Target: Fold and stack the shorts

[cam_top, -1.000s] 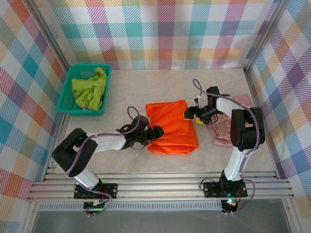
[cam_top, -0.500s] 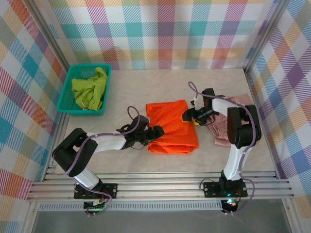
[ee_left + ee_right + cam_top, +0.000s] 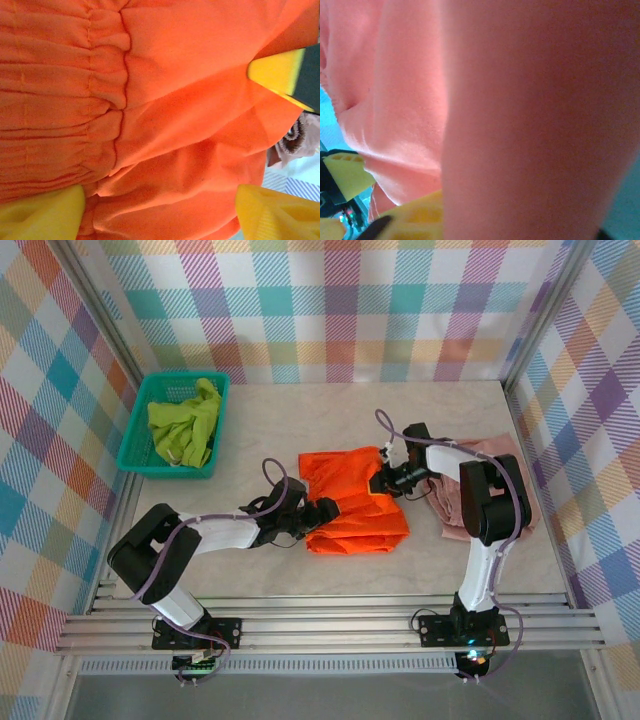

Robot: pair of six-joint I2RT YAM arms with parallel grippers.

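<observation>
The orange shorts [image 3: 350, 505] lie mid-table, and their gathered waistband [image 3: 55, 90] is close up in the left wrist view. My left gripper [image 3: 318, 515] rests at their near-left edge, open, its yellow fingertips [image 3: 40, 215] wide apart with orange cloth between them. My right gripper [image 3: 387, 478] is at the shorts' far-right edge, shut on a bunched fold of the orange shorts. Orange cloth [image 3: 520, 120] presses against the right wrist camera above one yellow finger [image 3: 415, 217]. The pink shorts [image 3: 480, 495] lie at the right, under the right arm. The green shorts [image 3: 185, 425] sit crumpled in the basket.
A teal mesh basket [image 3: 135, 455] stands at the back left near the left wall. Checked walls close in the table on three sides. Bare table runs behind and in front of the orange shorts.
My right gripper has slid left from beside the pink shorts onto the orange shorts' right edge and closed there, bunching that edge. The left gripper has stayed put, opening slightly.
</observation>
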